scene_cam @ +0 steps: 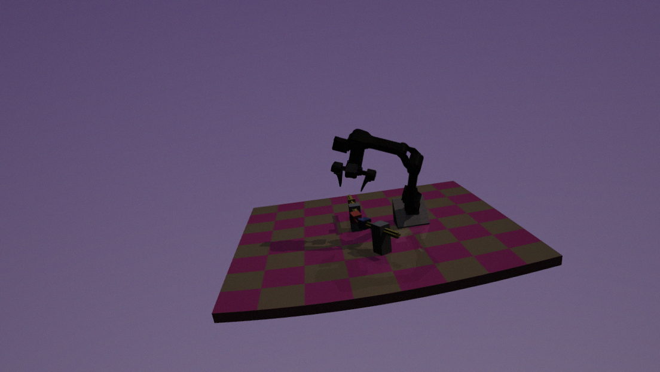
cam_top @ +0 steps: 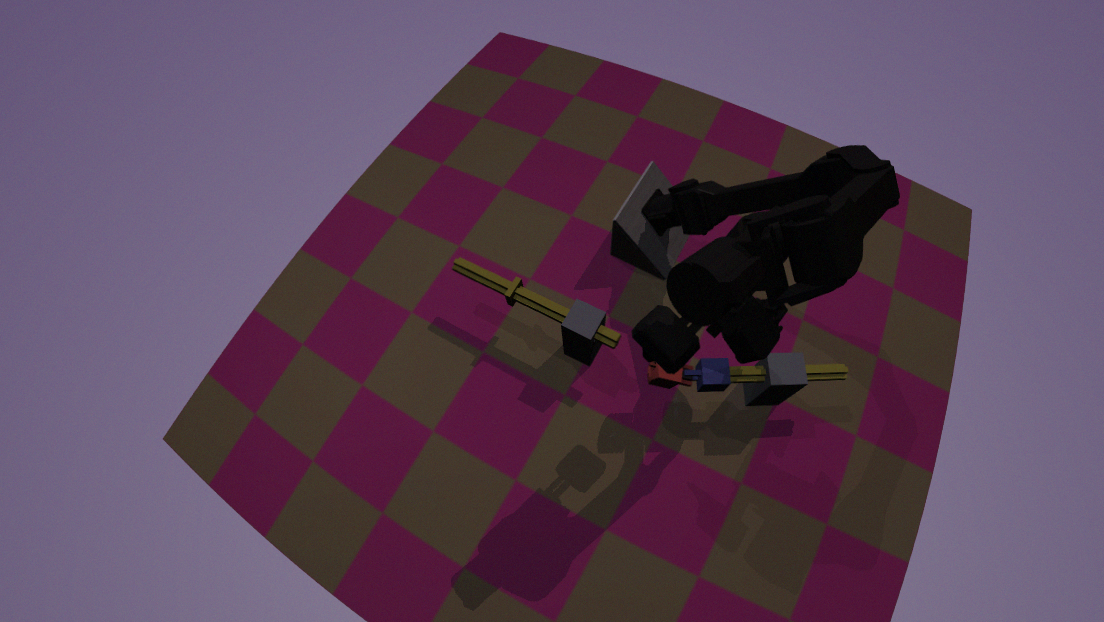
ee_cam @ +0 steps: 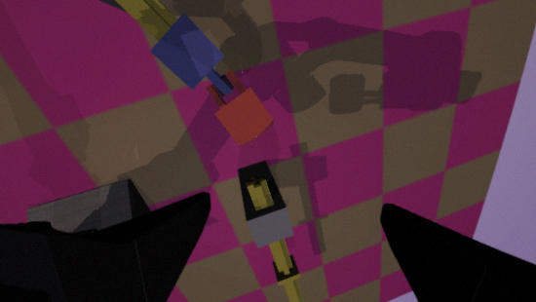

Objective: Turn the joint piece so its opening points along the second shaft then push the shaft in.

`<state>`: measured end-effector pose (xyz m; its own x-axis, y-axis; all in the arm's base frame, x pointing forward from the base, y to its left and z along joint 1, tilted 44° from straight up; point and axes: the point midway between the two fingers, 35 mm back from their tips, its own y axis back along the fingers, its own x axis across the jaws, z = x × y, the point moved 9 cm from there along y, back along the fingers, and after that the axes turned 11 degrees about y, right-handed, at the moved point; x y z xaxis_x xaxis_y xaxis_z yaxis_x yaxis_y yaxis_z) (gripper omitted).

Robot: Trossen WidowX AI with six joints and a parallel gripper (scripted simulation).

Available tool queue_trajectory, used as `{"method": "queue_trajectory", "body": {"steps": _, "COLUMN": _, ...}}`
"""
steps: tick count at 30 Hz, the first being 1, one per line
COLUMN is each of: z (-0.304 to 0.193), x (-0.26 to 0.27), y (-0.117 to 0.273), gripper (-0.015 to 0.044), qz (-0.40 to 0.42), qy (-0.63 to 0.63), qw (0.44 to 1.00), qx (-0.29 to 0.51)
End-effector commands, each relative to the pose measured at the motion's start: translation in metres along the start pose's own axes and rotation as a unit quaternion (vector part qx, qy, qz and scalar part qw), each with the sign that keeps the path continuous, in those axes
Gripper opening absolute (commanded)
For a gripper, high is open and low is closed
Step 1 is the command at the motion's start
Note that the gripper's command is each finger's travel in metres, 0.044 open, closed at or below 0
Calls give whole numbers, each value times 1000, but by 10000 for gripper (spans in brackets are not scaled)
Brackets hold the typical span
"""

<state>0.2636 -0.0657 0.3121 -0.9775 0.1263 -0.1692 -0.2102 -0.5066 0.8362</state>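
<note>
My gripper [scene_cam: 351, 188] [ee_cam: 293, 206] is open and empty, above the parts. The red joint piece [cam_top: 662, 375] [scene_cam: 355, 213] [ee_cam: 245, 117] hangs on its hinge from the blue piece [cam_top: 713, 373] [ee_cam: 187, 51] on the first yellow shaft [cam_top: 828, 372] [scene_cam: 391, 232] [ee_cam: 148, 17], which runs through its grey block [cam_top: 786, 369] [scene_cam: 381, 240]. The second yellow shaft [cam_top: 482, 276] [ee_cam: 292, 289] passes through the other block [cam_top: 584, 318] [ee_cam: 270, 226]; its near end stands apart from the red piece. The opening is hidden, so its exact aim cannot be told.
A raised yellow collar [cam_top: 513, 291] [ee_cam: 287, 269] sits on the second shaft beyond its block. The grey wedge-shaped base [cam_top: 633, 204] [scene_cam: 402, 220] [ee_cam: 80, 209] stands to one side. The checkered board's edge [scene_cam: 392, 299] drops off all round.
</note>
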Motion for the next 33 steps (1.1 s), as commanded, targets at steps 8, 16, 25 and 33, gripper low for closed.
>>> {"method": "queue_trajectory", "body": {"steps": 8, "z": -40, "x": -27, "y": -39, "gripper": 440, "qz": 70, "qy": 3, "qw": 997, "qx": -25}}
{"method": "queue_trajectory", "body": {"steps": 16, "z": -39, "x": -27, "y": -41, "gripper": 440, "qz": 73, "qy": -92, "qw": 993, "qx": -17}}
{"method": "queue_trajectory", "body": {"steps": 25, "z": -39, "x": -27, "y": -44, "gripper": 440, "qz": 76, "qy": -221, "qw": 972, "qx": -5}}
{"method": "queue_trajectory", "body": {"steps": 33, "z": -38, "x": -27, "y": -46, "gripper": 440, "qz": 77, "qy": -332, "qw": 940, "qx": 5}}
